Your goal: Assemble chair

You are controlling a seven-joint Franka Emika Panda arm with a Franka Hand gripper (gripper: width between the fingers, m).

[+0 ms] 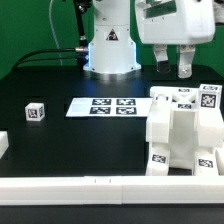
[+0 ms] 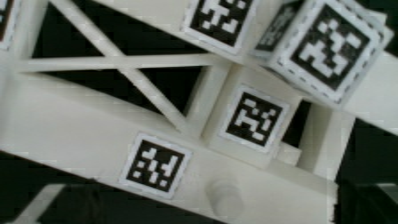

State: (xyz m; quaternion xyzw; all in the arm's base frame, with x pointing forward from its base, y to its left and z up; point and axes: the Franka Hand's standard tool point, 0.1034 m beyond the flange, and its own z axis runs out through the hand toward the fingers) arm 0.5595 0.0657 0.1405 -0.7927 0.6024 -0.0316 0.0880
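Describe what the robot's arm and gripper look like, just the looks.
The arm's base is glossy white with a black warning triangle and a blue glow at its foot. The gripper has a boxy white housing and light grey fingers. Black cables trail behind across the table.

White robot arm poised with its fingers spread

The white Franka arm's round base (image 1: 110, 50) stands at the back in the exterior view, while its boxy white wrist reaches toward that view's right. The two-finger gripper (image 1: 174, 66) points straight down, its light grey fingers (image 1: 185, 66) apart, gripping nothing.
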